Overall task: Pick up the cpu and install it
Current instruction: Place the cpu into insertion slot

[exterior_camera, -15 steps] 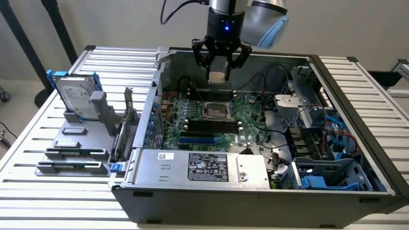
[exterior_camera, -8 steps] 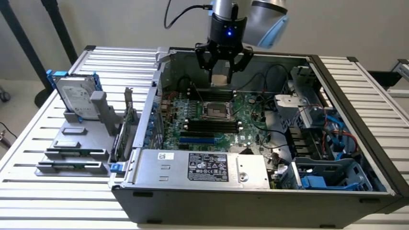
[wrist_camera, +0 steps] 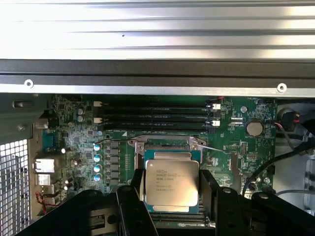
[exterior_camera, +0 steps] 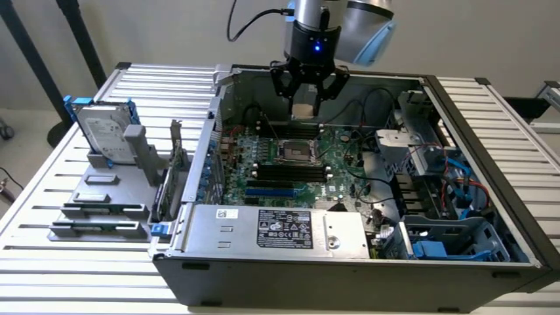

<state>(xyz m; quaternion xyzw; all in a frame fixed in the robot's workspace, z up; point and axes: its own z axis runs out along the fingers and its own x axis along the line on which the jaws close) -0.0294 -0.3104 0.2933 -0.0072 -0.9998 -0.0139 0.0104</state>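
Observation:
My gripper (exterior_camera: 306, 105) hangs inside the open computer case (exterior_camera: 350, 275), above the far part of the green motherboard (exterior_camera: 337, 167). It is shut on the cpu (exterior_camera: 303, 110), a small flat square chip with a silver top. In the wrist view the cpu (wrist_camera: 171, 183) sits between the two black fingers (wrist_camera: 132, 199) of the gripper (wrist_camera: 171, 199). It hovers over the open metal-framed socket (wrist_camera: 167, 147), partly covering it. In the exterior view the socket (exterior_camera: 296, 152) lies below and a little nearer than the chip.
Black memory slots (exterior_camera: 289, 172) run beside the socket. A power supply (exterior_camera: 280, 230) fills the case's near side, and cables and drive bays (exterior_camera: 455, 184) crowd the exterior view's right. Outside the case, a grey stand holds a hard drive (exterior_camera: 103, 134) and memory sticks (exterior_camera: 96, 226).

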